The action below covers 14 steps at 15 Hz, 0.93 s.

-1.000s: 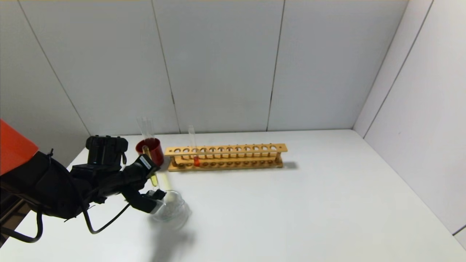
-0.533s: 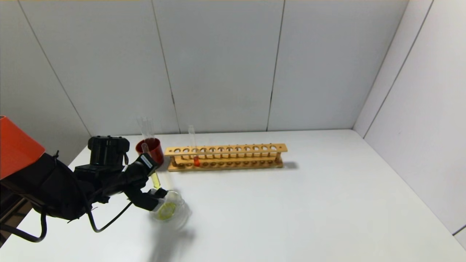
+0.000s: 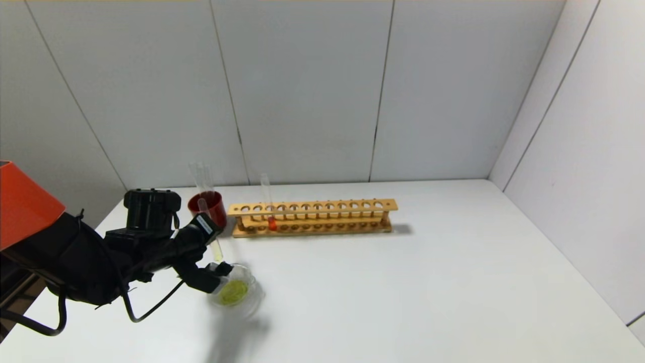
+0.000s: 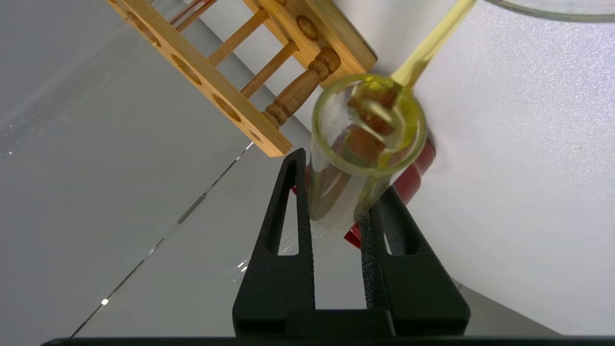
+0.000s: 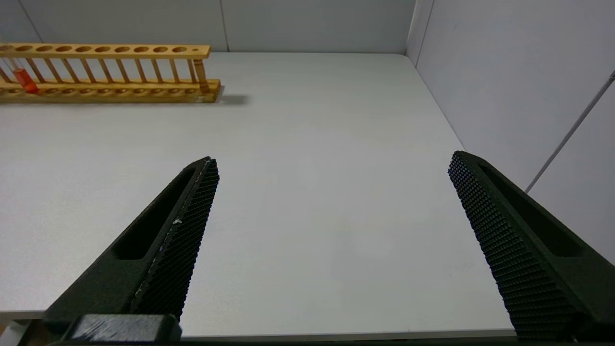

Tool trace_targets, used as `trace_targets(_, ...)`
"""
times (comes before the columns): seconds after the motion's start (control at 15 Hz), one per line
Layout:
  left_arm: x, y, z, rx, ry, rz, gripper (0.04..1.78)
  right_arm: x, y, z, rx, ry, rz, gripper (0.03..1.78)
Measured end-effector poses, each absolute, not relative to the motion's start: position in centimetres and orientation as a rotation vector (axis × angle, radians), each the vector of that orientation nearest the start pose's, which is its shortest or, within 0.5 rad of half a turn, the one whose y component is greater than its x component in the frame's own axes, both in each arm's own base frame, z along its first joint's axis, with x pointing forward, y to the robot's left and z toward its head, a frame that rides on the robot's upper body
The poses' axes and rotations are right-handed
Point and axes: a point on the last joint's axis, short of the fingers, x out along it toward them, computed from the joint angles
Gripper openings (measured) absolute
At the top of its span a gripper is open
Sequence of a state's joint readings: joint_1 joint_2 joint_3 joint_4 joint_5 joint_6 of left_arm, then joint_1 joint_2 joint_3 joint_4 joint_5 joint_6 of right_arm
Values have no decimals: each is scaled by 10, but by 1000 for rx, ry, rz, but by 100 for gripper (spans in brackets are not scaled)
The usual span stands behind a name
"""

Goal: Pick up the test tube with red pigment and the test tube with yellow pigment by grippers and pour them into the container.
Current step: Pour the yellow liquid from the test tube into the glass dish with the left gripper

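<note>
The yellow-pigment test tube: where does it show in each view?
Head view: the test tube with yellow pigment is tilted over the container, held by the left end effector.
Left wrist view: its open mouth fills the centre, streaming yellow.
Right wrist view: absent.
Shared landmark: the wooden rack.

Wooden rack (image 3: 312,218), dark red cup (image 3: 209,207) beside; white table (image 3: 403,292).

Container (image 3: 237,291): now holds a yellow pool, empty a second ago.
Test tube with yellow pigment (image 3: 215,248): nearly drained.
Left gripper (image 3: 210,254): barely moved, still tilted.
</note>
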State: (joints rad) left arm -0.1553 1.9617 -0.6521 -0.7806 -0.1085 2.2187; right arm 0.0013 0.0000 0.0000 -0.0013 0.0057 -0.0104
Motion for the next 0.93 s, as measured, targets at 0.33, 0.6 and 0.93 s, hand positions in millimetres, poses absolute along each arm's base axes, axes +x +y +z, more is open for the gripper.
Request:
trace_targets(0.33,317,-53,78,2192,-21,-715,32,-23,0,76,-10,-1,7,175)
trace_targets(0.6,316,-55,81,2215,-42,-713,32,-23,0,76,-10,-1,7,175)
trace_targets(0.93,315,-57,84,2250,-72,-710,32,-23,0,76,-10,-1,7,175)
